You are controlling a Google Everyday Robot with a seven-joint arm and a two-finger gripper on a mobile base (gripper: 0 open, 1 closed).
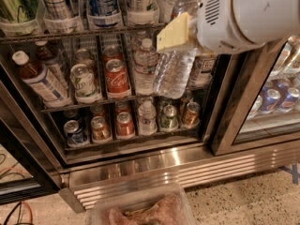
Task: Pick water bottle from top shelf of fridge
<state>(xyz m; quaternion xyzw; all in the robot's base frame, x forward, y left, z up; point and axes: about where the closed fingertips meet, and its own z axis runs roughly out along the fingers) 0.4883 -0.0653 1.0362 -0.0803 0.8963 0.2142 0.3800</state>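
My gripper (182, 37), on a white arm (243, 13) coming in from the upper right, is shut on the water bottle (172, 74). A yellow finger pad (172, 32) lies across the bottle's upper part. The bottle is clear and ribbed. It hangs tilted, base down and to the left, in front of the open fridge (140, 161). The top shelf (84, 31), a wire rack with clear cup-shaped holders holding cans, runs along the top of the view, left of the gripper.
Lower racks hold a brown tea bottle (40, 78), a red cola can (117, 76), other cans and two small water bottles (145, 64). A second cooler with blue cans (276, 97) stands at the right. A plastic bin (140, 210) sits on the floor in front.
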